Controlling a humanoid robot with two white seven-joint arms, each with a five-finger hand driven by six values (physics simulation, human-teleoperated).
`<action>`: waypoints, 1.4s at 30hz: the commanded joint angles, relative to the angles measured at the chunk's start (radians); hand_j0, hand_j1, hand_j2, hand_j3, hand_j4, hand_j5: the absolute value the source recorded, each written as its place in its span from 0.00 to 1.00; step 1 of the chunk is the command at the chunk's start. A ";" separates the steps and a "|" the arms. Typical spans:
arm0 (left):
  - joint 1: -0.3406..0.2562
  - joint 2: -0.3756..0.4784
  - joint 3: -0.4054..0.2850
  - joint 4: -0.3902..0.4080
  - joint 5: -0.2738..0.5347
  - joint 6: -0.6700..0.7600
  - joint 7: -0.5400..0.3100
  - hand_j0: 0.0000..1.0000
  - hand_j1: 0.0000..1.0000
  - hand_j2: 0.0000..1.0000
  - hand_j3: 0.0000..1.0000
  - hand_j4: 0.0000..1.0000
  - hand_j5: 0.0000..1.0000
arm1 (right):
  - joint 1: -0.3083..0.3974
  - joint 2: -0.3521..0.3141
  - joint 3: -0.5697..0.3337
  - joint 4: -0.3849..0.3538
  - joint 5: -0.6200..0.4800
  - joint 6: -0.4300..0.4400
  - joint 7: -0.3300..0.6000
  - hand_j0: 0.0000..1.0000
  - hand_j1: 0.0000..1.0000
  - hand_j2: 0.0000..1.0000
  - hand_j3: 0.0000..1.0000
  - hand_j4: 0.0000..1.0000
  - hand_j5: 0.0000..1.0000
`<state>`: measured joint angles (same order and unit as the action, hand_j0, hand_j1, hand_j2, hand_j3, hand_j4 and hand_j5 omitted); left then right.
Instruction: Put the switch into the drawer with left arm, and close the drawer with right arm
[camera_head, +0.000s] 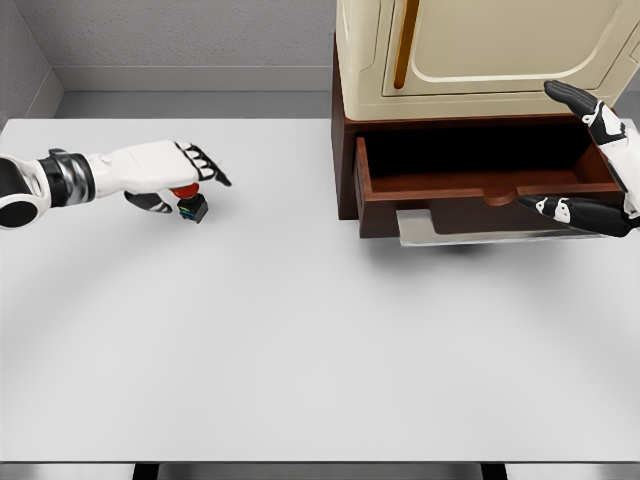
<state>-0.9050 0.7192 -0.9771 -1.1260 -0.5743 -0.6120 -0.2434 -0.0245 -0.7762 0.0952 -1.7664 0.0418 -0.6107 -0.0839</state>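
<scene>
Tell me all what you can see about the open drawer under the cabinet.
The drawer is dark reddish-brown, wood-like, pulled out from the cabinet toward the camera. Its inside looks empty and shadowed. The front panel has a shallow curved notch in its top edge. It sits level above the white table. The right hand, fingers spread, is at its right end; contact cannot be confirmed.

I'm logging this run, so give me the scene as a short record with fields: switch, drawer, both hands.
switch: on the white table, left of the cabinet, red top, under the left hand
drawer: pulled open, inside looks empty
left hand: over the switch, grasp unclear
right hand: fingers spread at the drawer's right end, holding nothing
cabinet: dark wood base, cream unit on top
</scene>
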 joint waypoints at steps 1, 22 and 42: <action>0.000 -0.006 0.001 0.020 0.005 0.001 -0.010 0.79 0.79 0.79 0.79 0.79 0.79 | 0.000 0.000 0.000 -0.001 -0.005 0.000 -0.001 1.00 1.00 1.00 1.00 1.00 1.00; -0.005 -0.007 0.006 0.031 0.011 0.001 -0.031 0.49 0.49 0.49 0.49 0.49 0.49 | 0.002 -0.002 -0.002 0.001 -0.007 0.000 -0.002 1.00 1.00 1.00 1.00 1.00 1.00; -0.049 -0.006 0.011 -0.005 0.082 0.001 -0.031 0.50 0.50 0.50 0.50 0.50 0.50 | 0.005 -0.002 -0.005 -0.001 -0.007 0.000 -0.002 1.00 1.00 1.00 1.00 1.00 1.00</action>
<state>-0.9541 0.7127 -0.9682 -1.1220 -0.5062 -0.6124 -0.2758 -0.0215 -0.7763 0.0914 -1.7666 0.0403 -0.6107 -0.0857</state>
